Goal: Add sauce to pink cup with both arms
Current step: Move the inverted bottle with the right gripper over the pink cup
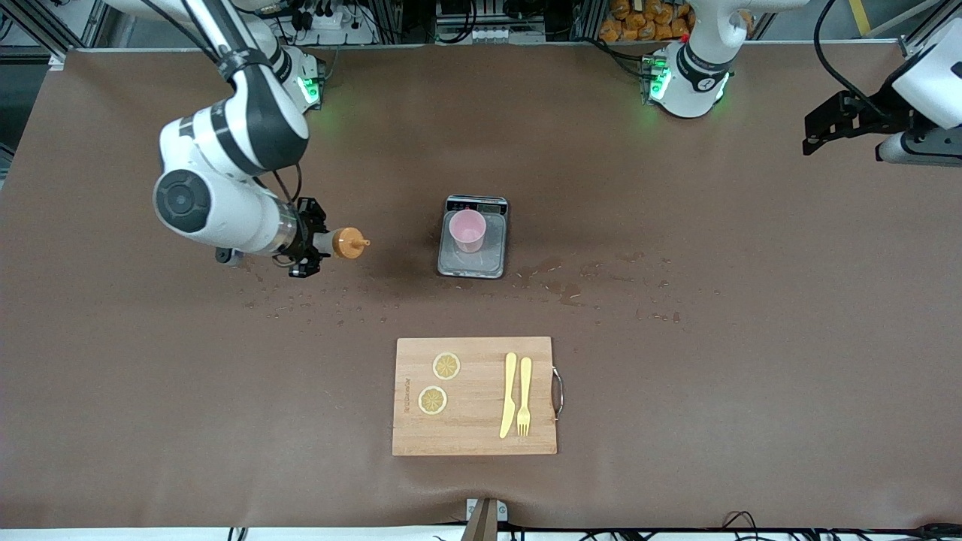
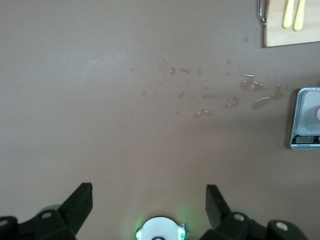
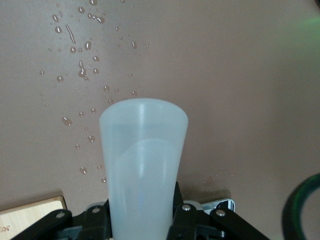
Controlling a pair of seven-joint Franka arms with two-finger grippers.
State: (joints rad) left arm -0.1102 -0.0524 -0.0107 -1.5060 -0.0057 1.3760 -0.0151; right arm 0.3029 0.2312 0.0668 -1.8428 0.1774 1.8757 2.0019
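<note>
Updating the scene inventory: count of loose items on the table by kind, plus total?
Sauce bottle, held by the right gripper: 1
Pink cup: 1
Scale: 1
Cutting board: 1
Lemon slices: 2
Yellow knife: 1
Yellow fork: 1
Total: 8

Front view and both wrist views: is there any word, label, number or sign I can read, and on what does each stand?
None can be read.
Wooden cutting board: a small dark imprint along the edge toward the right arm's end, too small to read.
Grey scale under the pale-pink round cup: the display shows no legible digits.
Translucent squeeze bottle with orange nozzle cap, in the right gripper: no label visible.
</note>
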